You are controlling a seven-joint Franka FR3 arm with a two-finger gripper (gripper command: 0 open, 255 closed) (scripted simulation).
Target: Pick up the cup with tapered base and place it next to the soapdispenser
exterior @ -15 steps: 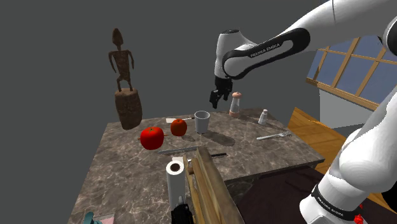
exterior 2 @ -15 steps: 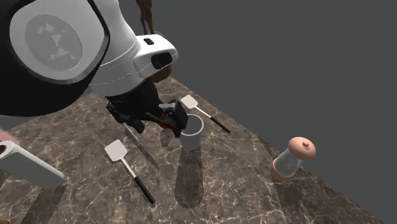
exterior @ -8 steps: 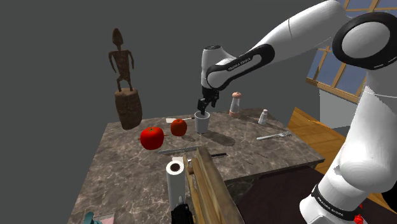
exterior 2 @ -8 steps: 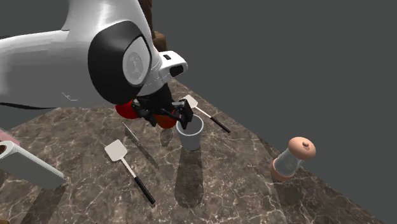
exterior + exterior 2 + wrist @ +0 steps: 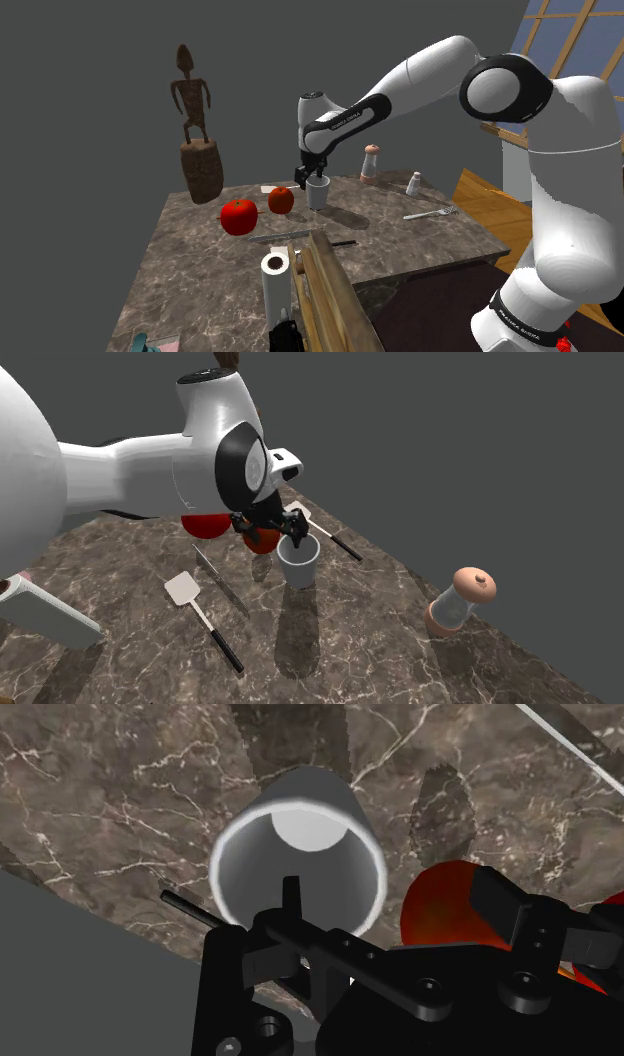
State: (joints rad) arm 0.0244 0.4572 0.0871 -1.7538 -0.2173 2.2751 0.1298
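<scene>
— Which step is this?
— The grasp. In the shoulder view, just right of the small apple (image 5: 281, 200) stands the cup (image 5: 318, 193). Your gripper (image 5: 310, 179) is at its rim, fingers apart astride the wall.
— Next?
— Close, lift, and carry right. I can't tell whether the dispenser is the peach-capped bottle (image 5: 371, 160) or the white bottle (image 5: 413, 183).

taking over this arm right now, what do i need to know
Claw: open, down at the rim of the grey cup. One finger looks to be inside the cup; nothing gripped yet.
Cup: upright on the marble table, beside an orange-red apple.
Soap dispenser, likely the peach-capped bottle: stands apart from the cup.
Done: approach.
Left: close, lift, set the cup next to the dispenser.
</scene>
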